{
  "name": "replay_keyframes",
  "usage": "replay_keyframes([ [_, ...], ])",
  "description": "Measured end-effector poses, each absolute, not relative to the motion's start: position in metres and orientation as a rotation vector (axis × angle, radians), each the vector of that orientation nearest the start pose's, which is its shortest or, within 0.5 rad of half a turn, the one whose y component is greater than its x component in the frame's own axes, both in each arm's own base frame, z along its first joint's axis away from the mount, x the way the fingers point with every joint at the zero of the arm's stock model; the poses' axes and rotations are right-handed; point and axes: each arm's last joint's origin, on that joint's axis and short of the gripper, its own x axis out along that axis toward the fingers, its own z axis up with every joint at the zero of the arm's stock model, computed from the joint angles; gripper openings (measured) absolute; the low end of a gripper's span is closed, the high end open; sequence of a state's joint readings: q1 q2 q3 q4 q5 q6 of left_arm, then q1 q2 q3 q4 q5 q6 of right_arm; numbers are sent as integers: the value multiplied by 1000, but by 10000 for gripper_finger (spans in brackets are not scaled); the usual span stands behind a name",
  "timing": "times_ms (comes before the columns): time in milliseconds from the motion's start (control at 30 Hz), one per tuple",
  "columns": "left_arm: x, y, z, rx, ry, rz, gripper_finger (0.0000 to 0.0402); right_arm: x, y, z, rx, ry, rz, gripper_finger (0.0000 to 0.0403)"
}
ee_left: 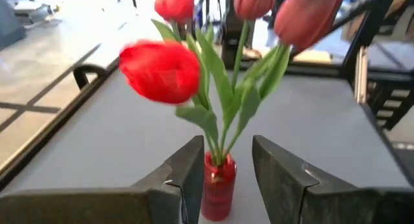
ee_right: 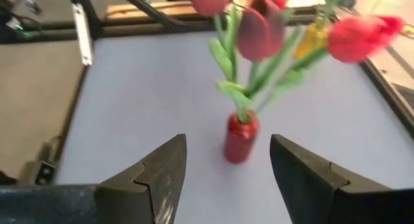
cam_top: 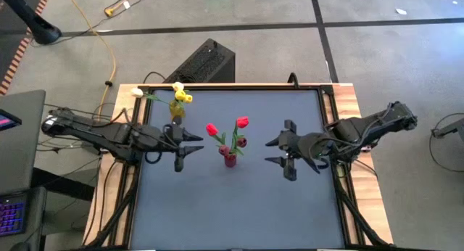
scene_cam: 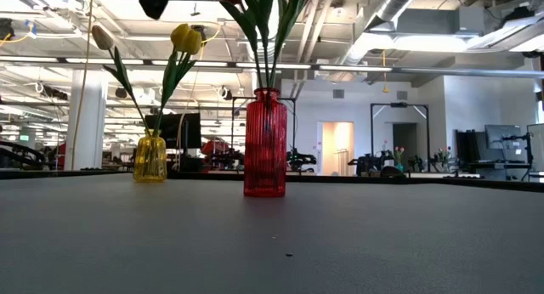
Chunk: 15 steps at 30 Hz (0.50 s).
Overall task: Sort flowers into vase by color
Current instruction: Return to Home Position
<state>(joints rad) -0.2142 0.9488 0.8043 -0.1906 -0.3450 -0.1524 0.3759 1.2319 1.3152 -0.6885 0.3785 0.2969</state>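
Jaws both part open, empty (L & R of red vase [cam_top: 230,160]), red tulips [cam_top: 242,122] inside

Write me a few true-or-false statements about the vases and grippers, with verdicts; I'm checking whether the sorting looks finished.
1. The red vase holds red flowers. True.
2. The yellow vase stands on the right arm's side of the red vase. False: it stands on the left arm's side.
3. The left gripper grips a stem. False: it is open and empty, beside the red vase.
4. The right gripper is open. True.
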Motion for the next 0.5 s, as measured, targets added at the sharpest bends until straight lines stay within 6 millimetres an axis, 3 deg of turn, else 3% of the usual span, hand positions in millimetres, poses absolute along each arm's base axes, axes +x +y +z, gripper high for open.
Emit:
replay_keyframes([
  [267, 185, -30, 327, -73, 225, 155, 119, 209, 69, 371, 42, 521, -162, 245],
  [500, 182, -29, 330, -73, 206, 150, 119, 187, 58, 353, 113, 347, -183, 220],
])
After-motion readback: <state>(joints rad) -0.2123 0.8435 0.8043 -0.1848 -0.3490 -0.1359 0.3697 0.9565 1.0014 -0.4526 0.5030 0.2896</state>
